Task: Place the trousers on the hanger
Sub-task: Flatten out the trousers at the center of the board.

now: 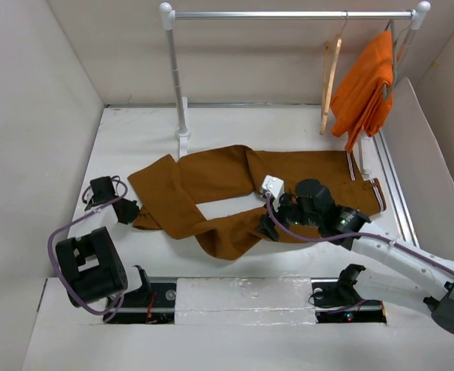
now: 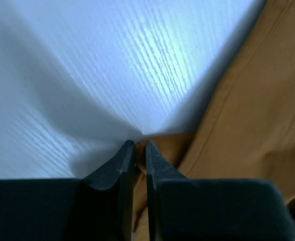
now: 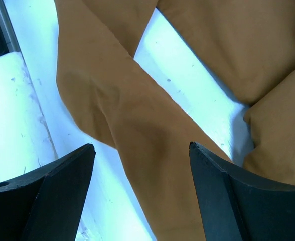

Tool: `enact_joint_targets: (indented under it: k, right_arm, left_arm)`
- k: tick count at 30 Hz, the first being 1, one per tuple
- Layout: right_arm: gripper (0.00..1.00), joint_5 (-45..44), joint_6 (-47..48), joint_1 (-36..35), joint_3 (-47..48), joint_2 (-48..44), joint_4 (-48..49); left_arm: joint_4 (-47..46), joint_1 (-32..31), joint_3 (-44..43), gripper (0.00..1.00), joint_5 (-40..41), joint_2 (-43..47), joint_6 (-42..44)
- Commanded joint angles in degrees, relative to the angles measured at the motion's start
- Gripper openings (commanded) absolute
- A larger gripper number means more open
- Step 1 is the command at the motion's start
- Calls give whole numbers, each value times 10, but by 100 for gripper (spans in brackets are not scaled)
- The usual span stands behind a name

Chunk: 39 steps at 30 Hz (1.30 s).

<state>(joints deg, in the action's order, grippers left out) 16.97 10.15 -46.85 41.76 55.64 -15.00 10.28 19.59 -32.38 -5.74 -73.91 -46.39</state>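
The rust-brown trousers (image 1: pixel 227 182) lie flat on the white table, waistband to the left, legs running right to two striped cuffs. My left gripper (image 1: pixel 130 212) sits at the left edge of the cloth. In the left wrist view it (image 2: pixel 138 145) is shut, pinching the trousers' edge (image 2: pixel 248 110). My right gripper (image 1: pixel 268 226) hovers over the near leg. In the right wrist view it (image 3: pixel 140 149) is open, with the leg (image 3: pixel 152 145) lying below, between the fingers. The pale wooden hanger (image 1: pixel 331 77) hangs on the rail at the back right.
A white-and-silver clothes rail (image 1: pixel 289 14) stands at the back, its post (image 1: pixel 177 85) near the trousers' upper edge. A bright orange garment (image 1: pixel 366 85) hangs at its right end. White walls enclose the table on the left, back and right.
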Motion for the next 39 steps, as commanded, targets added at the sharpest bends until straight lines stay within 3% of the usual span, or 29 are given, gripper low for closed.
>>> enact_joint_targets:
  k: [1,9,13,17,20,21,23,26,33,39]
  right_arm:
    - [81,-2,-3,-6,-4,-11,-1]
    - [81,-26,-9,-6,22,-11,-28]
    - [81,-30,-20,-6,25,-10,-31]
    - [81,-34,-23,-6,34,-5,-47]
    - [81,-41,-34,-6,30,-8,-43]
    - [81,-41,-37,-6,27,-8,-38]
    - [81,-35,-44,-6,20,-8,-23]
    - [81,-37,-45,-6,22,4,-14]
    - [77,-25,-40,-6,31,44,-2]
    - [80,-34,-52,-11,20,42,-1]
  left_arm:
    - [-35,-3,6,0,-9,-11,-10]
    - [-47,-3,-72,0,-5,-81,8]
    - [-5,-3,-229,0,51,-161,41]
    - [56,-3,-318,0,74,-240,68]
    - [19,-3,-295,38,72,-195,89]
    - [-1,4,-291,58,73,-185,90]
    - [-16,4,-289,67,64,-171,97]
    - [-6,-13,-327,63,39,-205,111]
    - [-2,-54,-405,64,-10,-326,128]
    - [35,-54,-479,60,41,-413,151]
